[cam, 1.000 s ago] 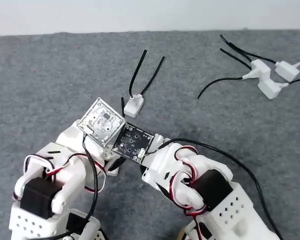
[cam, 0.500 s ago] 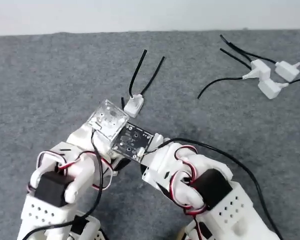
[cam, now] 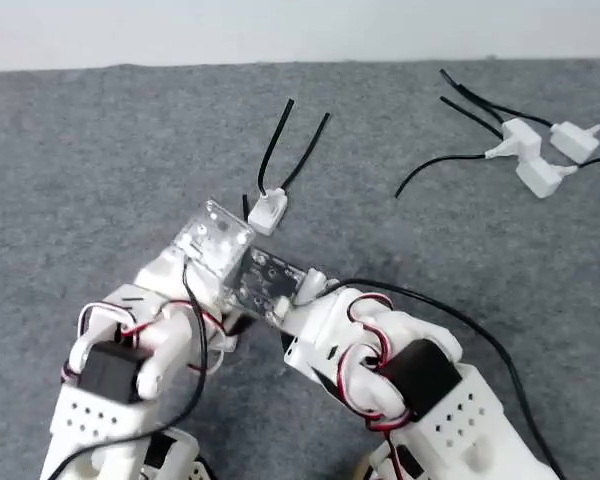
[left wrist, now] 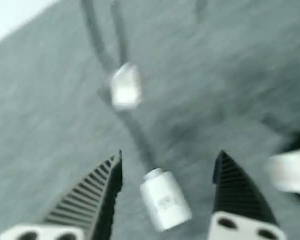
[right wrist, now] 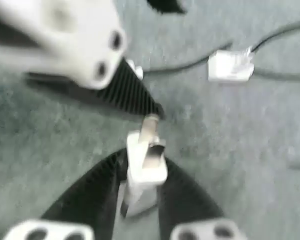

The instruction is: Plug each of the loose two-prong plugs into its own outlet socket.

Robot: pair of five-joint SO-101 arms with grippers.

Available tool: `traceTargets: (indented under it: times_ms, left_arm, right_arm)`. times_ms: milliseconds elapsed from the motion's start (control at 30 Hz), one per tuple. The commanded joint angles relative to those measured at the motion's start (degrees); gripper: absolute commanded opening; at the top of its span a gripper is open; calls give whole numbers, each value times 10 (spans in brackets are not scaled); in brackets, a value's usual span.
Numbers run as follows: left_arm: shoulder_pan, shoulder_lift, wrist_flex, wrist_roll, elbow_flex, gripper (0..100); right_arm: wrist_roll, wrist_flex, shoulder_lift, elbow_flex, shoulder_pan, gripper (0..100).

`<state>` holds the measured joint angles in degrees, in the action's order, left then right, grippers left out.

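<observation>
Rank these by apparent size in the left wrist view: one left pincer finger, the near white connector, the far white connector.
1. left pincer finger
2. near white connector
3. far white connector
The far one merely looks smaller. Nearness to the camera leaves the two connectors' true sizes unsure.

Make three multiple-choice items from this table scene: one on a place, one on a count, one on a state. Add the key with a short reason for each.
1. Where does the white block with two black wires lie?
A. near the middle of the grey mat
B. at the far right edge
C. off the table

2. How many white corded pieces form the cluster at the far right?
A. one
B. three
C. five

3. What state is the right gripper in?
A. wide open, empty
B. shut on a white plug
C. open around a black cube

Key: 1 A, the high view shows it mid-mat; 2 B, three pieces lie together there; 3 B, the right wrist view shows it clamping the plug.
</observation>
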<state>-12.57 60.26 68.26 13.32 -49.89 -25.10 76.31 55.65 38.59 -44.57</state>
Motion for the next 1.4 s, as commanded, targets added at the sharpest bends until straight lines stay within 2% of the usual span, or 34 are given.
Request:
traceTargets:
  times_ms: [0, 267, 633, 867, 1067, 1233, 1367]
  left_arm:
    - [69, 4, -16, -25, 31, 295]
    - [94, 4, 87, -26, 226, 295]
    - [95, 4, 205, -25, 393, 295]
    - [94, 31, 324, -25, 504, 295]
    - [94, 230, 322, -26, 443, 295]
    - [95, 445, 269, -26, 282, 295]
    - [95, 423, 250, -22, 157, 295]
  right_arm:
    - [5, -9, 12, -12, -4, 8]
    - [3, 3, 7, -58, -3, 8]
    - [-1, 26, 6, -147, -3, 8]
    - [2, 25, 7, -149, -3, 8]
    - [4, 26, 11, -148, -3, 8]
    - [4, 25, 11, -130, -4, 8]
    - [4, 23, 11, -114, -3, 8]
